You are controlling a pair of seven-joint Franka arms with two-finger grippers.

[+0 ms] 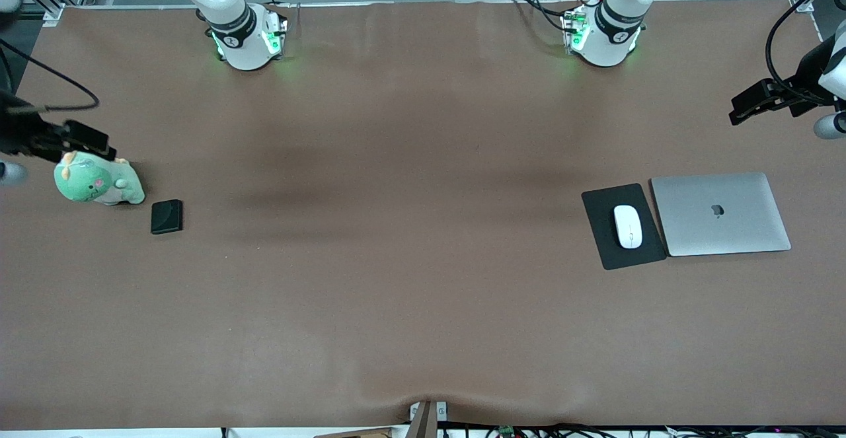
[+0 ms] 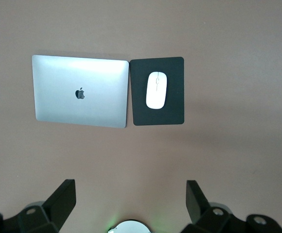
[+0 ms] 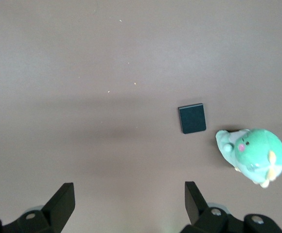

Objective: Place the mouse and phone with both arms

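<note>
The white mouse (image 1: 628, 226) lies on a black mouse pad (image 1: 605, 246) toward the left arm's end of the table; it also shows in the left wrist view (image 2: 156, 90). The small black phone (image 1: 166, 217) lies flat on the table toward the right arm's end, beside a green plush toy; it also shows in the right wrist view (image 3: 192, 118). My left gripper (image 1: 747, 104) hangs open and empty high over the table's left-arm end (image 2: 130, 199). My right gripper (image 1: 86, 137) hangs open and empty over the plush toy (image 3: 129, 199).
A closed silver laptop (image 1: 720, 213) lies beside the mouse pad, toward the table's end (image 2: 80, 91). The green plush toy (image 1: 99, 183) sits beside the phone, a little farther from the front camera (image 3: 253, 154). The brown table (image 1: 396, 226) spreads between the two groups.
</note>
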